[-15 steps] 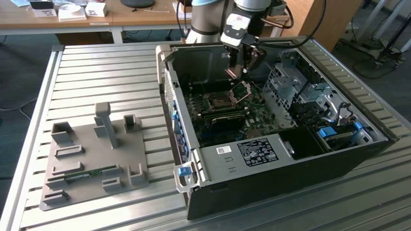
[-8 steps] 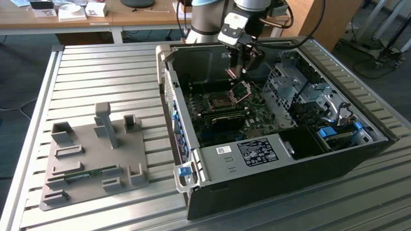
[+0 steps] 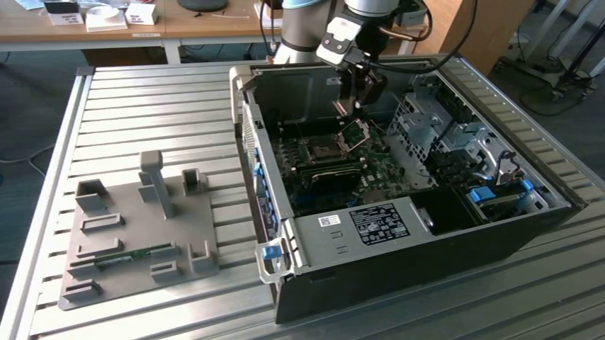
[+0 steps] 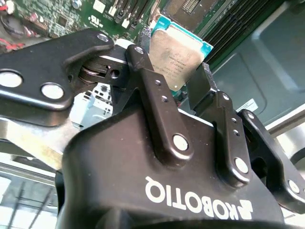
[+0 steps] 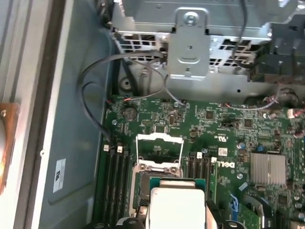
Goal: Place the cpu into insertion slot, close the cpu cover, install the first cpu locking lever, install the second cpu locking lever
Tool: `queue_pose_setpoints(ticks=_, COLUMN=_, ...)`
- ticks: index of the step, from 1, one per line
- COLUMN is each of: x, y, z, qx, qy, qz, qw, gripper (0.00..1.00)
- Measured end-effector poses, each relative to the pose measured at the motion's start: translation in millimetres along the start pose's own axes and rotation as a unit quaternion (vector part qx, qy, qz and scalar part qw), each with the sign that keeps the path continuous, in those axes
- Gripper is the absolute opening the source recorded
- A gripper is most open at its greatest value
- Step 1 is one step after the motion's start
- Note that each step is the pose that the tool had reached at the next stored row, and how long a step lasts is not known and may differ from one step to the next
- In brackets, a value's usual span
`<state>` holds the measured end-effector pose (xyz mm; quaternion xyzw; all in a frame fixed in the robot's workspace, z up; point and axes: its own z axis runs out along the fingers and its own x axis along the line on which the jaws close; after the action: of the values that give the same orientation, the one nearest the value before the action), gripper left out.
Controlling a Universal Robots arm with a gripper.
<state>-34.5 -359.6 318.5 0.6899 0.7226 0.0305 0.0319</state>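
Placement is the current step: the hand (image 4: 174, 71), clamped on the cpu (image 4: 177, 47), hangs above the insertion slot (image 3: 326, 151), cpu cover (image 3: 358, 132) raised beside it, so seating likely demands square alignment.

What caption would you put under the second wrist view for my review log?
The gripper, shut on the cpu, holds it above the green motherboard.

Ribbed silver aluminium worktable (image 3: 161, 120). Light wooden desk (image 3: 142, 30) beyond it. Dark grey floor (image 3: 27, 106) alongside. Lighting even.
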Motion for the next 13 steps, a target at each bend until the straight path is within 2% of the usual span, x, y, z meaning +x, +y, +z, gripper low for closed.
queue_pose_setpoints(ticks=3, x=0.0, y=0.0, z=0.0, qx=0.0001, qy=-0.0018, qz=0.019, qw=0.9998, gripper=0.54)
queue_pose_setpoints(ticks=8, x=0.0, y=0.0, z=0.0, qx=0.0001, qy=-0.0019, qz=0.021, qw=0.9998, gripper=0.54)
queue_pose_setpoints(ticks=9, x=0.0, y=0.0, z=0.0, qx=0.0001, qy=-0.0012, qz=0.021, qw=0.9998, gripper=0.54)
queue_pose_setpoints(ticks=11, x=0.0, y=-0.1, z=0.0, qx=-0.0001, qy=0.0055, qz=0.022, qw=0.9997, gripper=0.54)
queue_pose_setpoints(ticks=13, x=0.0, y=-0.1, z=0.1, qx=-0.0002, qy=0.0065, qz=0.022, qw=0.9997, gripper=0.54)
